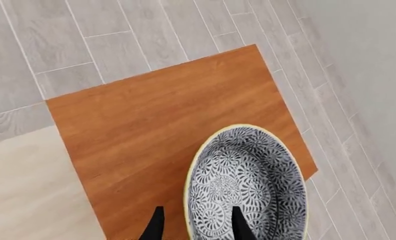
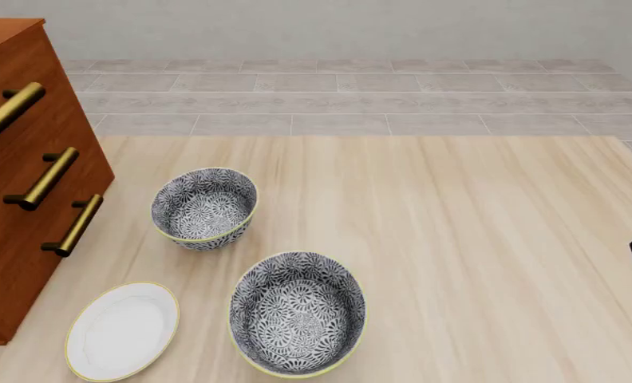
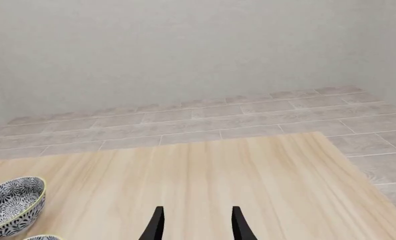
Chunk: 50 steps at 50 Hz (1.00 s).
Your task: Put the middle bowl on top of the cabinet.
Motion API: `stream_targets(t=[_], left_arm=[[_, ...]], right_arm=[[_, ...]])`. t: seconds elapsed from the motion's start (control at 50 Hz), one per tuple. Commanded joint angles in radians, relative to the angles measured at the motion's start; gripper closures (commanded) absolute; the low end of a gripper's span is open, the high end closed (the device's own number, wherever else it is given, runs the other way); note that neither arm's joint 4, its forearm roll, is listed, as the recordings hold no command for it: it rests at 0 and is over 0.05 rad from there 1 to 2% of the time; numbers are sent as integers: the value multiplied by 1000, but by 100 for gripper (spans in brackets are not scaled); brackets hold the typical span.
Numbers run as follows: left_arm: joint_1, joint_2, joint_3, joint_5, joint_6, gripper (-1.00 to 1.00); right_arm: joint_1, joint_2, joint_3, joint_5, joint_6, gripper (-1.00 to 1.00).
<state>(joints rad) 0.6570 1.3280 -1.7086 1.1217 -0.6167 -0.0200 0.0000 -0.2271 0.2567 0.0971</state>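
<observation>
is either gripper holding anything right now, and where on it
The left gripper holds nothing: it is open around the middle bowl's rim, one finger inside and one outside, above the cabinet top. The right gripper is open and holds nothing.

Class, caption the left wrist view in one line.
Left gripper open around the middle bowl's rim above the cabinet top.

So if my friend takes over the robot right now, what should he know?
Left gripper: its fingers are open around the rim of the middle bowl, right above the cabinet top. I cannot tell if the bowl rests on the wood yet.
Right gripper: open, empty, over the table.
The two other bowls and the white plate sit on the table in front of the cabinet.
Done: bowl lifted and carried over.
Left: pull the arm back.
</observation>
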Motion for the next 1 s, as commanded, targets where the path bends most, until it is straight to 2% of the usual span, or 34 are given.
stream_targets(t=[0.02, 0.4, 1.0], left_arm=[[11, -13, -21, 1, -1, -100], [63, -32, -54, 9, 9, -100], [78, -68, -105, 14, -4, -100]], right_arm=[[0, 0, -1, 1, -1, -100], [3, 0, -8, 9, -6, -100], [2, 0, 5, -3, -9, -100]])
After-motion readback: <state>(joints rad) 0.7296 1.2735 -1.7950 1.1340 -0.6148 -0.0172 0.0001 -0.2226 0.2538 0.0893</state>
